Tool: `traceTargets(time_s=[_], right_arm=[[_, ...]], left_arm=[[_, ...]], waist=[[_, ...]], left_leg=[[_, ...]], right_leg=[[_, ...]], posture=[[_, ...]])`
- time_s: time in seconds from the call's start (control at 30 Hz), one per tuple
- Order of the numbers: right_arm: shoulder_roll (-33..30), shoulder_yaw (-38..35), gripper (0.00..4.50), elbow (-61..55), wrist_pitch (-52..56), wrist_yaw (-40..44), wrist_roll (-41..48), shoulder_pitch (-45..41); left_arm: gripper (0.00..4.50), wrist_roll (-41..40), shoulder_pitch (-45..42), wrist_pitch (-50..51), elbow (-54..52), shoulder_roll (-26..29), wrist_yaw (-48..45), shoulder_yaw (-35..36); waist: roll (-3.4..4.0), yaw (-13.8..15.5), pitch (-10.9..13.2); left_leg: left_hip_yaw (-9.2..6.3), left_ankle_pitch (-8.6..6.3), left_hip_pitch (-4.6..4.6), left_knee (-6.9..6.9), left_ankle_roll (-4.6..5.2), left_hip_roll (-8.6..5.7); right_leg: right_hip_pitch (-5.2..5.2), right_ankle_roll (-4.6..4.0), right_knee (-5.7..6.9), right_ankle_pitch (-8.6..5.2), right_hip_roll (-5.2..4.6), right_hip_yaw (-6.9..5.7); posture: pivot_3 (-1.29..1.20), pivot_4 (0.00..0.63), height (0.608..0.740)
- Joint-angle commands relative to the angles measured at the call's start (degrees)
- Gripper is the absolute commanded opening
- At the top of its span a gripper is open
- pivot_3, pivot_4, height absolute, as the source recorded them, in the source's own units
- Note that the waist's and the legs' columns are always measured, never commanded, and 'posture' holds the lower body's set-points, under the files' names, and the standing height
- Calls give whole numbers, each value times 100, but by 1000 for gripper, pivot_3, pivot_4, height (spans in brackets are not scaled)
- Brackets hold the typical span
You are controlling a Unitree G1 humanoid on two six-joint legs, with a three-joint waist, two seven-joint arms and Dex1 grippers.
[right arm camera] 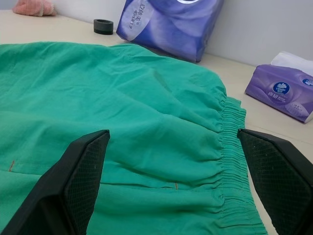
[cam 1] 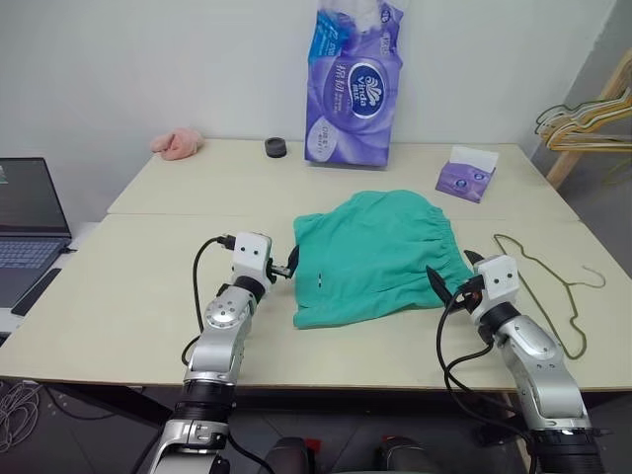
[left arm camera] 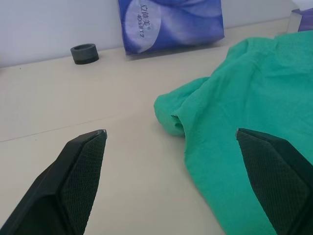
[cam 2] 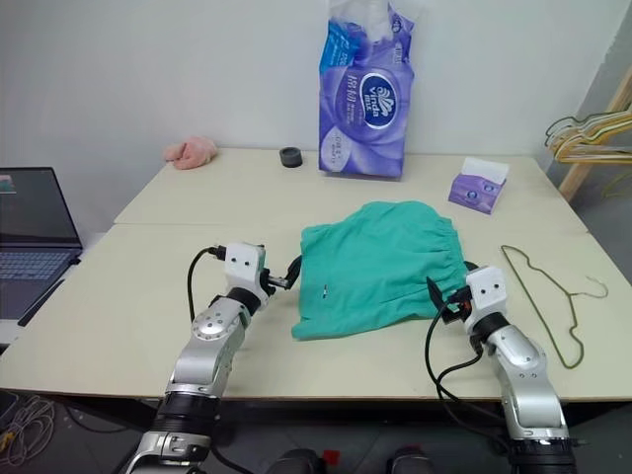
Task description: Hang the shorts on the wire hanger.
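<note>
From the head camera you see the shorts (cam 1: 378, 256) lying flat on the counter (cam 1: 128, 296), with the wire hanger (cam 1: 553, 286) just to their right. Your left claw (cam 1: 292, 263) sits at their left edge, your right claw (cam 1: 452, 276) at the waistband side.

Left wrist view: 2 fingers (left arm camera: 73, 181) spread wide, released, grasping nothing.

Right wrist view: fingers (right arm camera: 78, 181) equally wide over the teal cloth, empty.

Both arms are silver-grey metal with rounded joint housings and black collars. Each wrist carries a white boxy block, and looping black cables run alongside. The left gripper (cam 1: 292, 263) and right gripper (cam 1: 452, 273) have black, mesh-textured jaws.
</note>
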Motion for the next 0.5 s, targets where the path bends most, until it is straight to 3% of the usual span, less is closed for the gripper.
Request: traceTargets(time_s=[0.03, 0.5], right_arm=[[2, 4, 4458, -107, -115, 18, 25, -71], [-48, -34, 4458, -165, -146, 76, 39, 18]], left_arm=[[4500, -57, -4, -95, -232, 27, -60, 19], [4500, -42, 25, -49, -222, 215, -408, -64]], waist=[[0, -1, 0], [1, -7, 0]], left_leg=[[0, 0, 0, 0, 0, 0], [0, 0, 2, 0, 0, 0]], right_leg=[[0, 0, 0, 0, 0, 0], [0, 0, 3, 0, 1, 0]], posture=[[101, 13, 740], [74, 17, 740]])
